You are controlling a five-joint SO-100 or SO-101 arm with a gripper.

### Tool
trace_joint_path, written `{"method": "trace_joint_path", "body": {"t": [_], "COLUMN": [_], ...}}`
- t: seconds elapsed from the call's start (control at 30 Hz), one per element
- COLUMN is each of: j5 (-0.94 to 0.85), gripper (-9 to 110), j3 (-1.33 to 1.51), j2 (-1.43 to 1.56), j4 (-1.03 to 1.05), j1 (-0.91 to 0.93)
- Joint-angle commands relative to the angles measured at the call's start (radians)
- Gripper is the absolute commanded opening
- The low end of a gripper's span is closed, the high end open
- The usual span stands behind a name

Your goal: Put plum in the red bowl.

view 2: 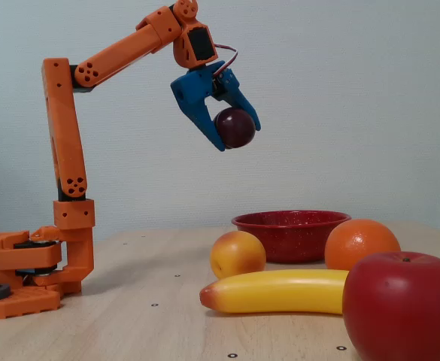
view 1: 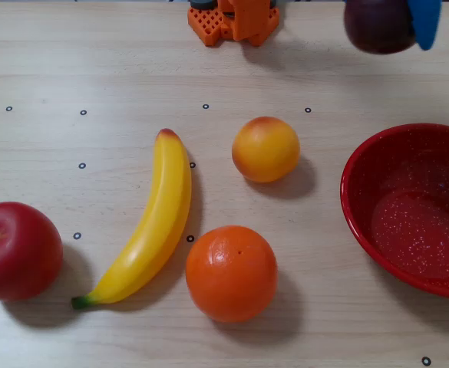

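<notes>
The plum [view 2: 235, 127], small, glossy and dark purple, is held high in the air between the blue fingers of my gripper [view 2: 237, 132]. In the overhead view the plum [view 1: 378, 25] shows at the top right edge, beside a blue finger [view 1: 425, 21], a little beyond the far rim of the bowl. The red bowl [view 1: 362, 165], large with white speckles inside, sits on the table at the right with nothing in it. In the fixed view the red bowl [view 2: 291, 233] stands behind the fruit, below and to the right of the plum.
On the wooden table lie a yellow-orange peach [view 1: 265, 149], an orange [view 1: 231, 273], a banana [view 1: 147, 227] and a red apple [view 1: 17, 250]. The orange arm base [view 1: 233, 19] stands at the far edge.
</notes>
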Motion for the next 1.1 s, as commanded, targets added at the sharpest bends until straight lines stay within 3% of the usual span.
{"method": "trace_joint_path", "body": {"t": [0.0, 0.47, 0.93, 1.07], "j5": [0.023, -0.028, -0.167, -0.198], "gripper": [0, 0, 0, 11], "j3": [-0.025, 0.043, 0.270, 0.313], "j2": [0.020, -0.242, -0.330, -0.344], "j4": [-0.071, -0.525, -0.788, -0.815], "j1": [-0.031, -0.097, -0.118, -0.115]}}
